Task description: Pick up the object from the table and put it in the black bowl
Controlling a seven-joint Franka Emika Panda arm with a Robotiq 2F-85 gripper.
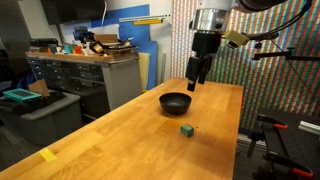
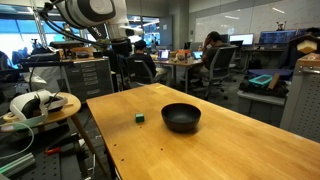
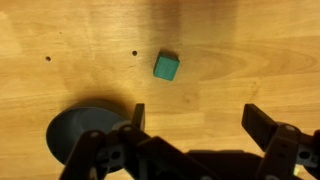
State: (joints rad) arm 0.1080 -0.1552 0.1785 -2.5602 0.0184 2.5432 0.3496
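Gripper is held above the table, jaws spread wide with nothing grasped. Block is seen lying on the wood near the bowl, apart from it and clear of the gripper in the wrist view.

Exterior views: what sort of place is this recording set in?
Probably a robotics lab within an open-plan office. A grey metal workbench with drawers holds clutter, a person sits near monitors, and the work surface is a long wooden table.
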